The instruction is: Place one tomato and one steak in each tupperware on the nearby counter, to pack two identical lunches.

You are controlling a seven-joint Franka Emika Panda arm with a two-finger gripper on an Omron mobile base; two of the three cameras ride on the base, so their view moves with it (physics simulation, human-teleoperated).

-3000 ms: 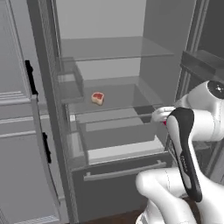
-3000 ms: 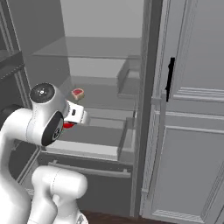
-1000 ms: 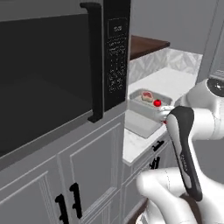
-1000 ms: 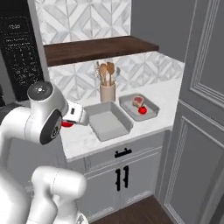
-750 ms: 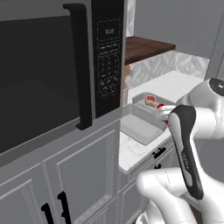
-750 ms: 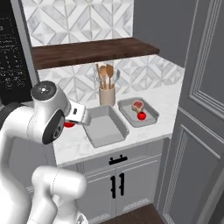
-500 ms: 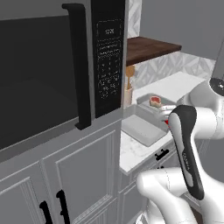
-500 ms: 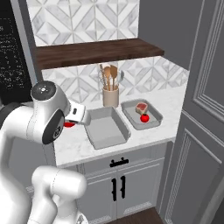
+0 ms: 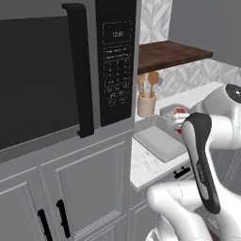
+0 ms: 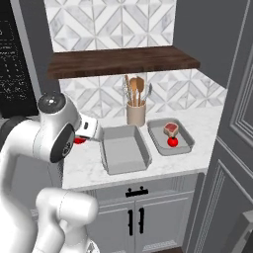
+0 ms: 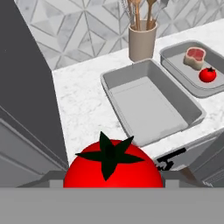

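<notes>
The hand grips a tomato short of the counter's front edge, before the empty tupperware.

Tomato up close, two tubs on the counter

You've got a big red tomato with a dark green stem star right at the bottom of the shot, held in the gripper short of the white marble counter. Past it there's a grey tupperware with nothing inside, and just beside that a second tupperware holding a steak and a smaller tomato. A beige utensil holder with wooden spoons stands behind them by the patterned tile wall.
</notes>
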